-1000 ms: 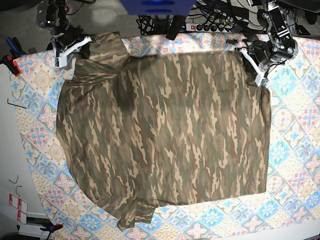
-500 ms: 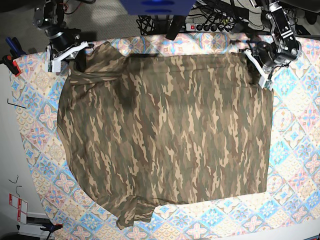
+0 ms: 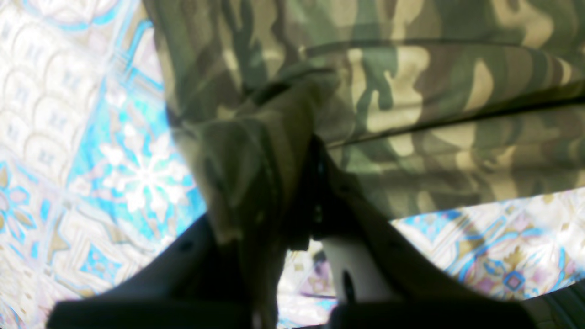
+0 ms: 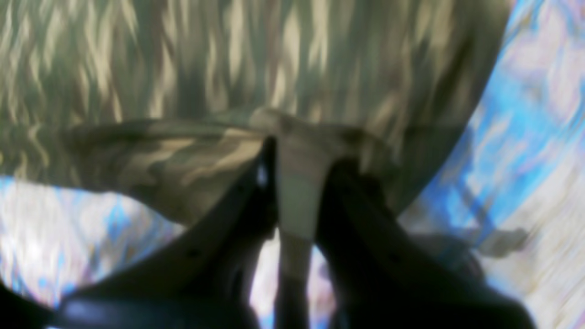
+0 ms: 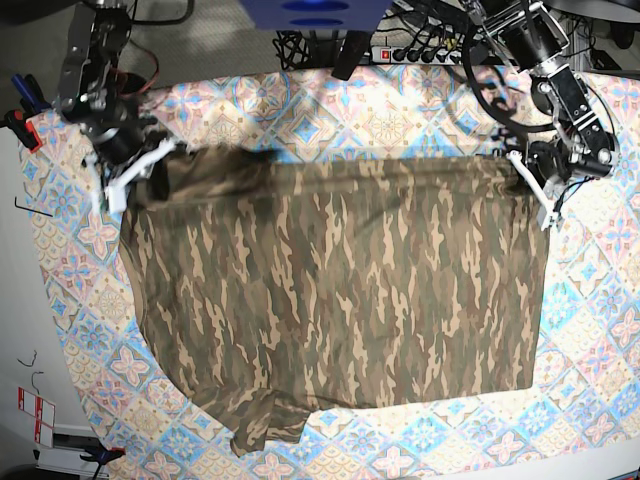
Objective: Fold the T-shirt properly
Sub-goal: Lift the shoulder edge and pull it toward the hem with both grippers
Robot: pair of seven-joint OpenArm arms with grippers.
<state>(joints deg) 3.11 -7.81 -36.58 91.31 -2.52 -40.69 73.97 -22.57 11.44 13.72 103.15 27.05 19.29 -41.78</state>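
In the left wrist view we see our left pincer (image 3: pixel 315 183) pressed together on a bunched edge of the camouflage T-shirt (image 3: pixel 411 91), over the patterned tablecloth (image 3: pixel 91 137).

In the right wrist view, blurred, our right pincer (image 4: pixel 297 183) pinches a fold of the T-shirt (image 4: pixel 228 59) above the tablecloth (image 4: pixel 525 137).

In the base view the T-shirt (image 5: pixel 340 290) lies spread across the tablecloth (image 5: pixel 600 330) covering the desk, its far edge gripped at both corners by the left pincer (image 5: pixel 535 192) and right pincer (image 5: pixel 125 180). A power strip (image 5: pixel 420 52) with cables sits to the left of the desk on grey floor (image 5: pixel 200 45).
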